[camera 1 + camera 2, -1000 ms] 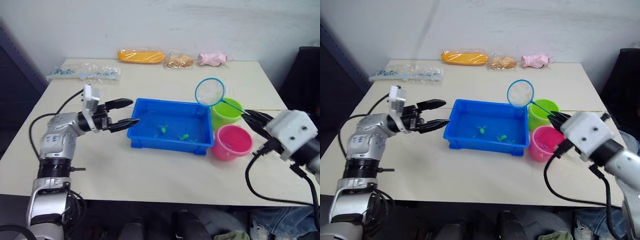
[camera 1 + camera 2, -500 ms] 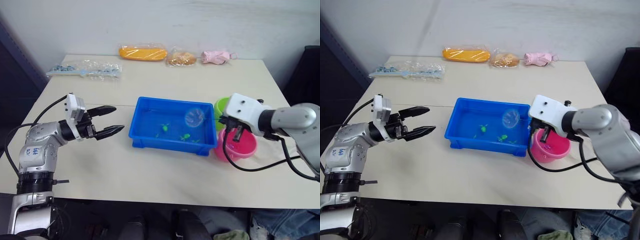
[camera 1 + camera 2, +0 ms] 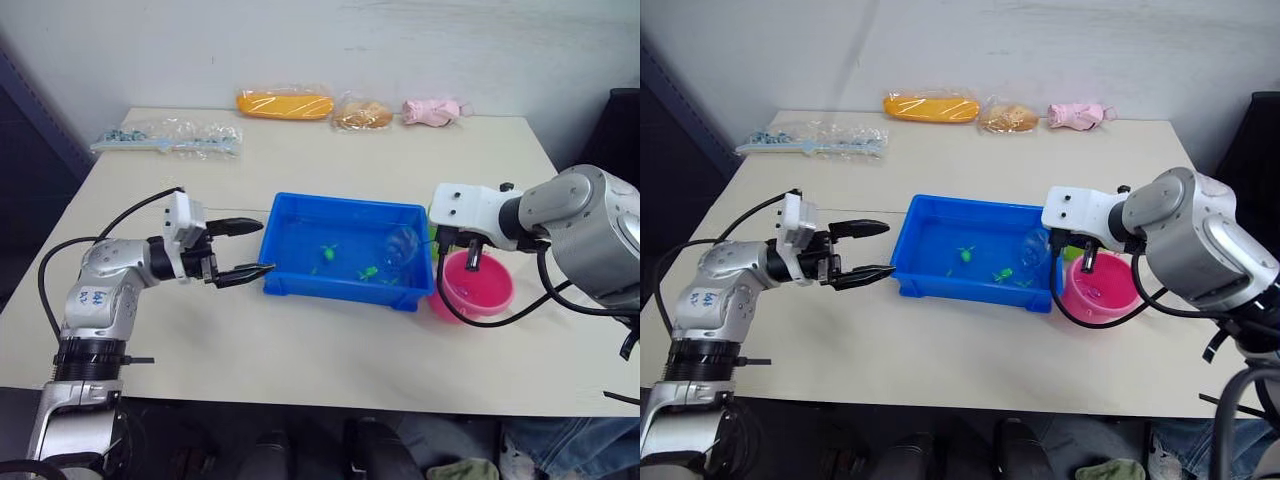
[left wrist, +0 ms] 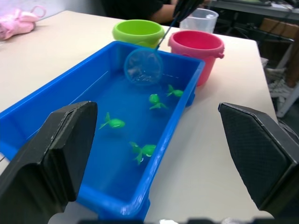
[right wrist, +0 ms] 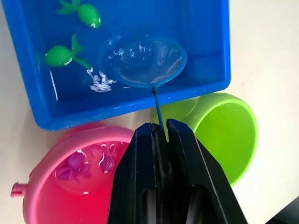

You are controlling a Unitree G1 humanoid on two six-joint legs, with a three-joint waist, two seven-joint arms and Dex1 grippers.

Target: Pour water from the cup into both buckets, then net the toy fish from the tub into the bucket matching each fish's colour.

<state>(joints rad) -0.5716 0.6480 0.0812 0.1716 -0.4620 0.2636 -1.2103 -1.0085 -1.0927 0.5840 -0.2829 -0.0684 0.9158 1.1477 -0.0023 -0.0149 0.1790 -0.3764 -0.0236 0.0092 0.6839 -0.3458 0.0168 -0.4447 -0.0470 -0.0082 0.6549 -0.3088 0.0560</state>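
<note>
Scanning L to R: left gripper (image 3: 243,248) hovers just off the tub's L end, fingers spread wide, holding nothing. Tub (image 3: 290,285) sits mid-table w/ water; four green fish (image 4: 112,123) count clearly in left wrist view, loose near centre and R half.

Net (image 5: 150,62) hoop is down in the tub's R end, tilted, near two green fish but none seen inside it. Thin handle runs back to right gripper (image 5: 160,135), fingers pinched tight on the handle's far end.

Pink bucket (image 5: 65,186) sits just off the tub's R end, w/ water and a few pink fish (image 5: 74,163) already inside. Green bucket (image 5: 224,135) just behind it, touching or nearly; looks empty of fish. Clear cup (image 4: 198,19) stands beyond the buckets.

Handling, est.: net is v. light, handle thin and prob. whippy; a grip at the tip gives reach but poor control, hoop may twist in water. Fish tiny, wet, slippery, likely to slide off the mesh if tilted.

Hard to tell: water level in green bucket; green bucket largely blocked by R arm in head views; mesh nearly invisible against water.
</note>
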